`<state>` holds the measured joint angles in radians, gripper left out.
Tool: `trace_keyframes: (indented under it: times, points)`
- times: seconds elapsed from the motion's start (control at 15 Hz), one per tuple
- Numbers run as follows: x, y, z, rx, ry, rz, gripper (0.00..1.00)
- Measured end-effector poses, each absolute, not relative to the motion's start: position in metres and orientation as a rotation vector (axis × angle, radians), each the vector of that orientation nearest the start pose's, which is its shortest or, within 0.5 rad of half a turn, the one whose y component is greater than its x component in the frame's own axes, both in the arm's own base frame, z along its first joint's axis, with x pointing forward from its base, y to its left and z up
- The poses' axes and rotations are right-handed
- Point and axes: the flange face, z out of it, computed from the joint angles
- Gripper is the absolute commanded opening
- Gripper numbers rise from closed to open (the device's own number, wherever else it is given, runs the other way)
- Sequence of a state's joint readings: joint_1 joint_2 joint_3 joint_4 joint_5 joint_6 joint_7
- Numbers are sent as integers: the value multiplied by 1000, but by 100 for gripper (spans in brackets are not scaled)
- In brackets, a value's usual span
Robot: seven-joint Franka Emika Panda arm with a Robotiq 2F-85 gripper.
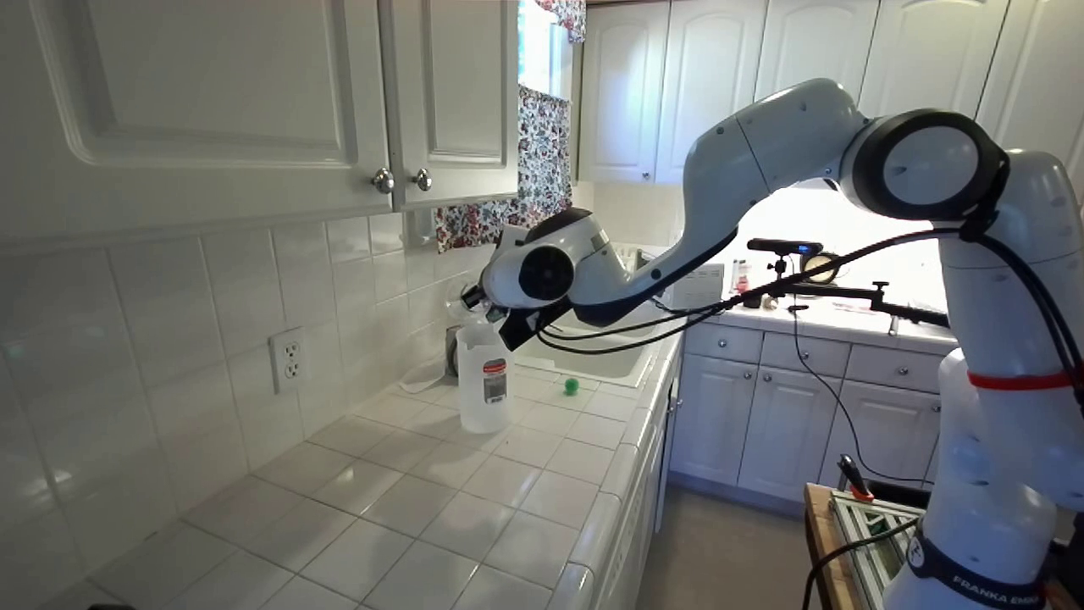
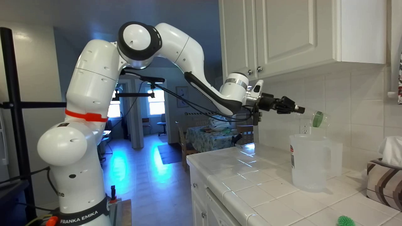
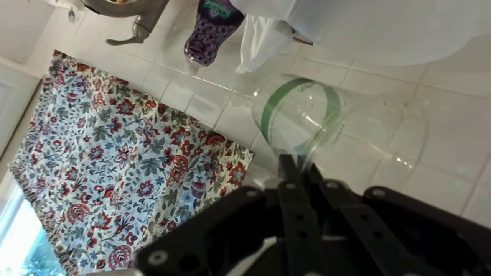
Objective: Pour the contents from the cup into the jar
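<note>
Here in the kitchen, a white robot arm (image 2: 179,44) extends over a tiled table (image 1: 474,529), its hand (image 3: 301,165) clamped on the wall of the clear, green-ringed cup (image 2: 317,119). The cup hangs in the air, tilted nearly onto its side, just above the mouth of the whitish jar (image 2: 307,166), which stands upright with its red-and-gray label showing. Near the jar on the table sit 1 spiky green ball (image 2: 345,221) and a tissue box (image 2: 383,184).
</note>
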<state>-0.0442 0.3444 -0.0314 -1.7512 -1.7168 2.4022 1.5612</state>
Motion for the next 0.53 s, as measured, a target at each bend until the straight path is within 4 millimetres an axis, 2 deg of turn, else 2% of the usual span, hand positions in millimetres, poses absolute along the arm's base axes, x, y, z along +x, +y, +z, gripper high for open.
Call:
trace_keyframes:
  times: [0.53]
  points:
    - [676, -28, 411, 2165, -323, 1313, 2]
